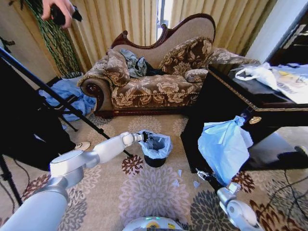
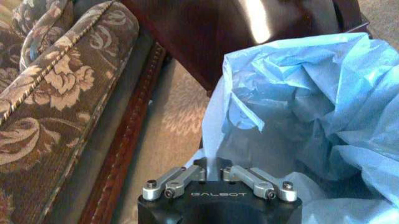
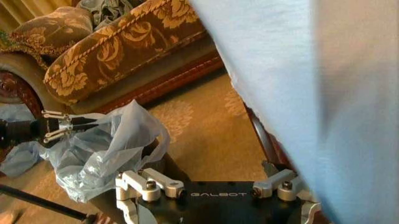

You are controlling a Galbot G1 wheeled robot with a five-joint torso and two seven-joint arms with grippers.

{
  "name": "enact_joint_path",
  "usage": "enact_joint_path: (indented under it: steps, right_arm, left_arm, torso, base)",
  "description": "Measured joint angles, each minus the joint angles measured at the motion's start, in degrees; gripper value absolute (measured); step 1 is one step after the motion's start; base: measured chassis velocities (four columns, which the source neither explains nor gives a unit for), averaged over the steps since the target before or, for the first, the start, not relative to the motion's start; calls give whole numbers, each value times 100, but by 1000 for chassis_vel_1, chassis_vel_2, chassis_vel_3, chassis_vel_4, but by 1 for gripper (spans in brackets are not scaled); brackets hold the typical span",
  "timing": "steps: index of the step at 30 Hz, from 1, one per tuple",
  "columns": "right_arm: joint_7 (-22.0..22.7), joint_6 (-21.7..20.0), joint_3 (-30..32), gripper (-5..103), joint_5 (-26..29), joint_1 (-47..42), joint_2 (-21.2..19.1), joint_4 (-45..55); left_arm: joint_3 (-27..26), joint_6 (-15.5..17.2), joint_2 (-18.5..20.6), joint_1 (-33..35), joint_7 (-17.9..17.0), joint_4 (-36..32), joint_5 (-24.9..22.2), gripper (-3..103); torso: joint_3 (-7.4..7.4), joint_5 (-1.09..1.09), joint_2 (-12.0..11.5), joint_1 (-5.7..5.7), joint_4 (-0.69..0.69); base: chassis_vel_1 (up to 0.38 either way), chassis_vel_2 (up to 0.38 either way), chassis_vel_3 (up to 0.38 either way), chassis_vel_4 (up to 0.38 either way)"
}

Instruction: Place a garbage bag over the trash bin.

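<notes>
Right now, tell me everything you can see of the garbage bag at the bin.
The garbage bag is thin, crinkled, translucent light-blue plastic. It sits in and over the top of the small black trash bin on the patterned carpet in front of the sofa, its rim bunched unevenly and standing above the bin's edge. The left end effector is at the bag's rim on the robot's left side, shut on a fold of the plastic.

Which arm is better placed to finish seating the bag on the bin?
Probably the left: its hand is at the garbage bag on the trash bin's rim. The right hand hangs off to the side.
</notes>
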Motion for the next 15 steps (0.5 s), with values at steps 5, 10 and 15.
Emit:
enact_joint_path:
  steps: [5, 10, 15]
  right_arm:
    - [-25, 32, -3, 100, 1, -26, -8, -27]
    - [-39, 61, 33, 100, 11, -83, -40, -29]
    - [-53, 75, 48, 100, 4, -228, -36, 38]
  left_arm:
    - [-81, -140, -152, 3, -123, 240, 131, 0]
    - [-264, -258, -339, 1, -279, 588, 147, 0]
    - [-600, -392, -524, -53, -449, 1081, 66, 0]
  torso:
    - [0, 0, 0, 0, 0]
    - [0, -1, 0, 0, 0]
    - [0, 0, 0, 0, 0]
  base:
    - [0, 0, 0, 0]
    - [0, 0, 0, 0]
    - [0, 0, 0, 0]
